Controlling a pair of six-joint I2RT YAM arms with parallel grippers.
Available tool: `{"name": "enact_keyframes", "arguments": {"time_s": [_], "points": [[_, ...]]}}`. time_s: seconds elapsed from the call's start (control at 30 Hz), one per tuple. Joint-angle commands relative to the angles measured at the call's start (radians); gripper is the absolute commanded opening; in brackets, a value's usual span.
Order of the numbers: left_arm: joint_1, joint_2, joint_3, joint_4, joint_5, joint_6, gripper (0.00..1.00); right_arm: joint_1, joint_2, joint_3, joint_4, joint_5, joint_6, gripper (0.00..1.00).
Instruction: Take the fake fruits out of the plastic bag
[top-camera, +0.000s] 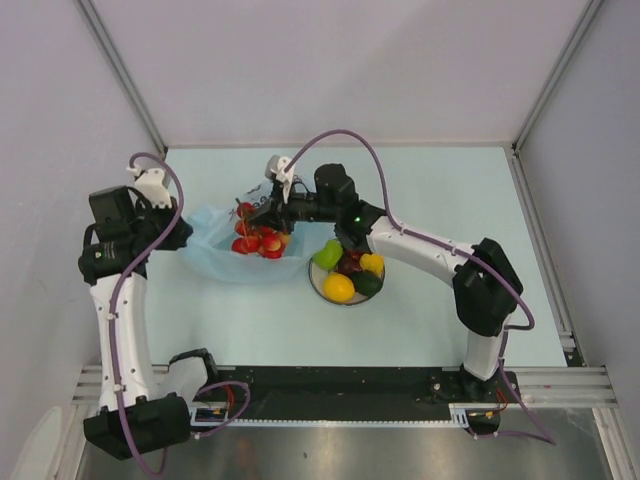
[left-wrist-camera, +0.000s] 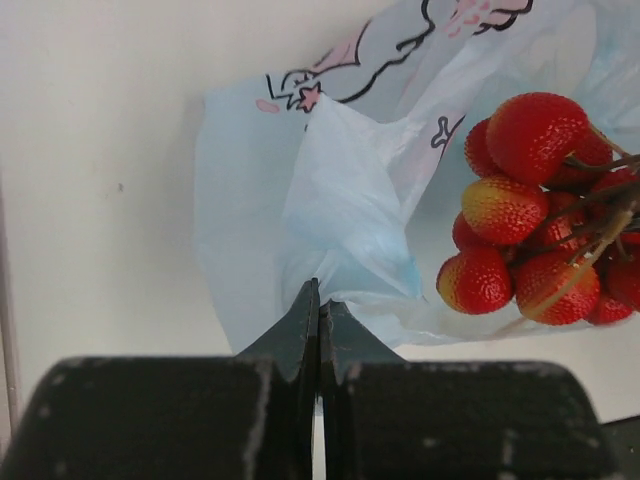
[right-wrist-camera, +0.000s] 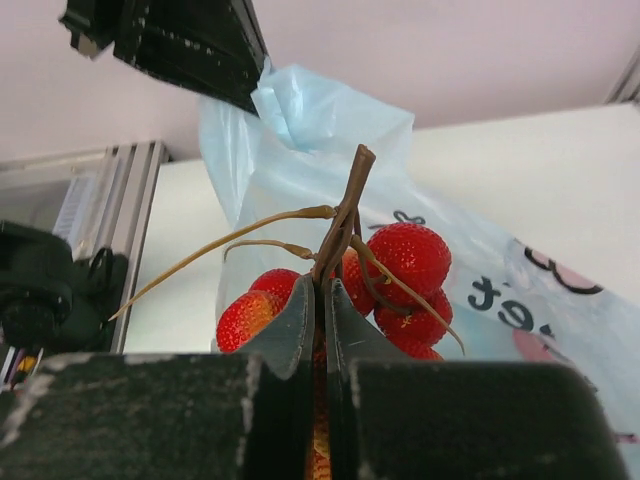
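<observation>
The light-blue plastic bag (top-camera: 215, 250) lies left of centre on the table. My left gripper (left-wrist-camera: 320, 300) is shut on a fold of the bag (left-wrist-camera: 340, 220) at its left end. My right gripper (right-wrist-camera: 325, 300) is shut on the brown stem of the red berry cluster (right-wrist-camera: 405, 260), which hangs over the bag's mouth (top-camera: 258, 238). The berries also show in the left wrist view (left-wrist-camera: 530, 200). On the plate (top-camera: 318, 284) lie a green fruit (top-camera: 327, 254), a yellow one (top-camera: 339, 288), a dark green one (top-camera: 367, 284), a small yellow one (top-camera: 372, 263) and a dark red piece (top-camera: 349, 265).
The plate sits just right of the bag, under my right forearm. White walls enclose the table at the back and both sides. A black rail (top-camera: 340, 385) runs along the near edge.
</observation>
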Motion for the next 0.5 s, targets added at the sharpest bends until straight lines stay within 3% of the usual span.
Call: {"name": "enact_keyframes", "arguments": {"time_s": [0.0, 0.23, 0.37, 0.47], "points": [[0.015, -0.015, 0.121, 0.061, -0.04, -0.048, 0.0, -0.027, -0.076, 0.154, 0.133, 0.05, 0.082, 0.0], [0.025, -0.016, 0.256, 0.048, -0.194, -0.062, 0.0, -0.097, -0.184, 0.193, 0.136, 0.11, 0.148, 0.0], [0.025, -0.024, 0.218, 0.065, -0.302, -0.075, 0.0, -0.123, -0.287, 0.124, 0.088, 0.116, 0.124, 0.0], [0.032, -0.019, 0.157, 0.068, -0.281, -0.091, 0.0, -0.133, -0.379, 0.033, 0.033, 0.13, 0.099, 0.0]]}}
